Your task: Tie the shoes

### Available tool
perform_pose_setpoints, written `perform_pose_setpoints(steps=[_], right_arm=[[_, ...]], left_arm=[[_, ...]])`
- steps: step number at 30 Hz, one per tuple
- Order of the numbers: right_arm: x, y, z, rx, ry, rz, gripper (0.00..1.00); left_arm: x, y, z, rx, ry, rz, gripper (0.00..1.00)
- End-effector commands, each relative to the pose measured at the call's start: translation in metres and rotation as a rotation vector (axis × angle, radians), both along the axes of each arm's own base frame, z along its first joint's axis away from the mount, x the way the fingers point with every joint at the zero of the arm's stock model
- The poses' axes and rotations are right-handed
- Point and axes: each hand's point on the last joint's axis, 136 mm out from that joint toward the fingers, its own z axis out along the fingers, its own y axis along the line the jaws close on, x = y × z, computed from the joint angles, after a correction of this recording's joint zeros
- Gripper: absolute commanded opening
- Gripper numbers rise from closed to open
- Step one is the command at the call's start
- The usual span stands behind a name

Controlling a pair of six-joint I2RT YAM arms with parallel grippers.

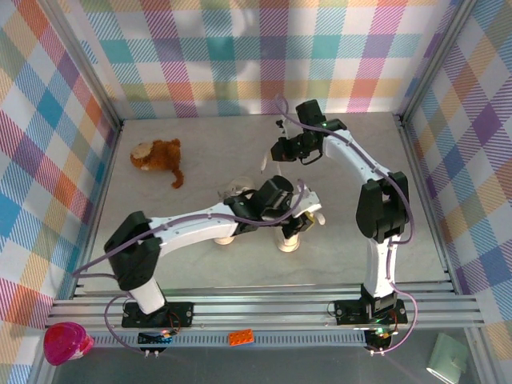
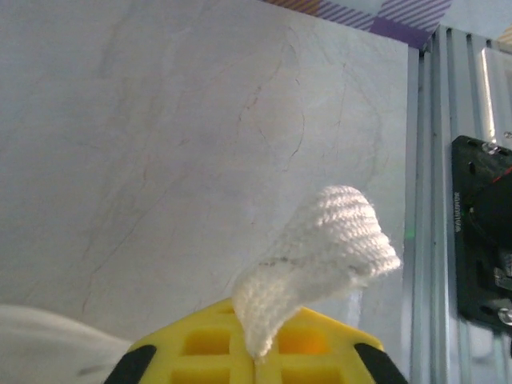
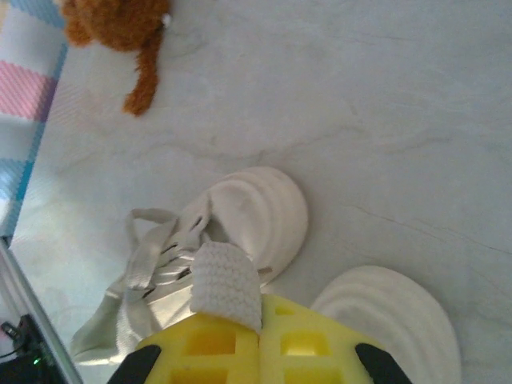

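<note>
The two cream shoes lie side by side mid-table, largely under my left arm; one toe [image 1: 226, 238] and the other toe [image 1: 290, 240] stick out toward the near edge. From the right wrist, one laced shoe [image 3: 264, 212] and the second shoe's toe [image 3: 396, 320] lie below the fingers. My left gripper [image 2: 258, 356] is shut on a white lace [image 2: 320, 252] that curls up over bare table. My right gripper [image 3: 262, 332] is shut on a folded white lace [image 3: 228, 284] above the laced shoe. In the top view my left gripper [image 1: 308, 212] is over the right-hand shoe and my right gripper [image 1: 280, 149] is behind the shoes.
A brown plush toy [image 1: 158, 156] lies at the back left of the table. An aluminium rail [image 1: 264, 308] runs along the near edge, with a pink object [image 1: 66, 342] and an orange brick [image 1: 242, 338] below it. Plaid walls enclose the table.
</note>
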Motion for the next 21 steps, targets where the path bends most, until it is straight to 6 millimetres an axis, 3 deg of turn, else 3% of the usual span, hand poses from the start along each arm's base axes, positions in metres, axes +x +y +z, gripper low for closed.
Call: perform_pose_setpoints(steps=[1, 3, 5, 7, 9, 12, 17, 21], right_arm=[[-0.013, 0.002, 0.008, 0.041, 0.027, 0.077, 0.0], [-0.017, 0.003, 0.009, 0.044, 0.028, 0.098, 0.04], [-0.02, 0.0, 0.007, 0.034, 0.025, 0.098, 0.12], [-0.021, -0.002, 0.008, 0.033, 0.015, 0.091, 0.22], [-0.021, -0.008, 0.013, 0.04, 0.002, 0.076, 0.4], [-0.022, -0.027, 0.022, 0.035, -0.028, 0.03, 0.54], [-0.044, -0.073, 0.015, 0.015, -0.064, -0.057, 0.63], [-0.085, -0.093, -0.004, -0.081, -0.124, 0.02, 0.63]], left_arm=[[0.012, -0.015, 0.019, -0.057, -0.049, 0.021, 0.3], [0.016, -0.01, 0.018, -0.038, -0.072, 0.038, 0.42], [0.02, -0.002, 0.021, -0.028, -0.093, 0.06, 0.47], [0.025, 0.009, 0.027, -0.033, -0.1, 0.089, 0.49], [0.035, 0.026, 0.035, -0.048, -0.09, 0.144, 0.5], [0.057, 0.057, 0.039, -0.085, -0.017, 0.274, 0.5], [0.098, 0.112, 0.026, -0.103, 0.144, 0.496, 0.5], [0.112, 0.123, 0.011, -0.039, 0.151, 0.432, 0.51]])
